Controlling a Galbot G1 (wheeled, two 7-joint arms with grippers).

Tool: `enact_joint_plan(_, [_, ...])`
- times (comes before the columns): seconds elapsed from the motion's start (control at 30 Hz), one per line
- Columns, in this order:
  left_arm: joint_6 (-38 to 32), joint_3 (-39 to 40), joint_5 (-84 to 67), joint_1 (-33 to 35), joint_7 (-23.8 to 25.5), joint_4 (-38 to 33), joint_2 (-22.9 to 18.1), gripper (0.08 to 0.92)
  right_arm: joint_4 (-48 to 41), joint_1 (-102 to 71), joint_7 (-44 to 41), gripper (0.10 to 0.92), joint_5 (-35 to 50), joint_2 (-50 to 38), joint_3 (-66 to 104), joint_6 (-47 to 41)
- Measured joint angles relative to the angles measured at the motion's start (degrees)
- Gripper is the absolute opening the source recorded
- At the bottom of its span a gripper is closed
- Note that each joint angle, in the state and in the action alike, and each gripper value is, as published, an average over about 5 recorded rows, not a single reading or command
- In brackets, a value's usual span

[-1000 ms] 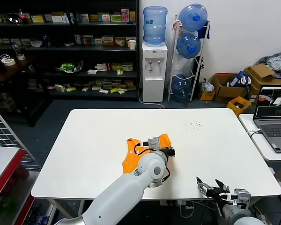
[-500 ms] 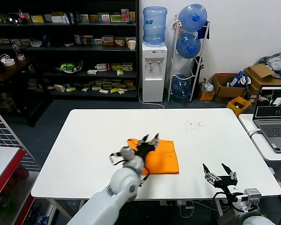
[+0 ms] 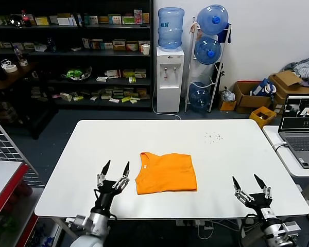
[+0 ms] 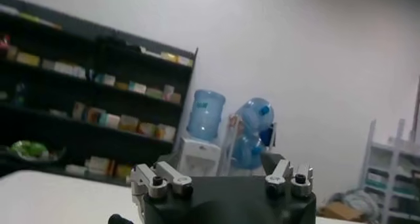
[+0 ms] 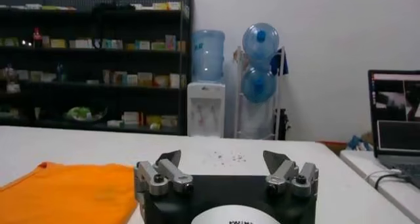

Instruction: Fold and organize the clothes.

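Observation:
The orange T-shirt (image 3: 166,173) lies folded into a flat rectangle near the middle front of the white table (image 3: 237,159), neck opening toward the left. It also shows in the right wrist view (image 5: 69,191). My left gripper (image 3: 114,171) is open and empty, raised at the table's front edge just left of the shirt. My right gripper (image 3: 249,183) is open and empty at the front right edge, well apart from the shirt. The left wrist view shows only its own open gripper (image 4: 223,173) and the room behind.
A laptop (image 3: 301,126) sits on a side table at the right. Small dark specks (image 3: 213,136) lie on the table's far right. A water dispenser (image 3: 169,77), shelves (image 3: 67,56) and cardboard boxes (image 3: 262,95) stand behind the table.
My left arm let go of the shirt and drew back from over it to the front left edge. The shirt now lies flat and folded. My right gripper shifted slightly right.

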Motion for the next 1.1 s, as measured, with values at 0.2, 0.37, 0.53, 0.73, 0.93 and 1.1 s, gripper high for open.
enact_joint_plan(0.2, [-4.47, -5.00, 4.33, 6.47, 3.67, -2.26, -3.27, 0.823, -0.22, -1.07, -2.01, 0.823, -3.52, 3.68, 0.89, 5.51])
enact_joint_plan(0.37, [-6.68, -6.88, 6.54, 9.68, 5.43, -3.27, -5.14, 0.823, -0.38, -1.33, -2.76, 0.823, -6.53, 6.65, 1.29, 9.09])
enact_joint_plan(0.53, [-8.13, -8.01, 7.93, 11.25, 6.53, -3.51, -6.69, 0.823, -0.58, -1.38, -3.35, 0.823, -8.92, 9.16, 1.75, 11.48])
enact_joint_plan(0.73, [-9.15, -9.05, 9.15, 12.38, 7.43, -3.89, -8.30, 0.823, -0.68, -1.24, -4.27, 0.823, -11.15, 11.91, 2.50, 13.26])
enact_joint_plan(0.93, [-9.72, -9.50, 9.92, 12.86, 7.78, -3.83, -8.99, 0.823, -0.82, -0.86, -4.94, 0.823, -12.92, 14.31, 2.66, 14.35])
enact_joint_plan(1.1, [-10.18, -10.15, 10.08, 13.19, 8.30, -3.89, -9.48, 0.823, -0.85, -0.79, -5.16, 0.823, -13.64, 15.36, 3.04, 15.11])
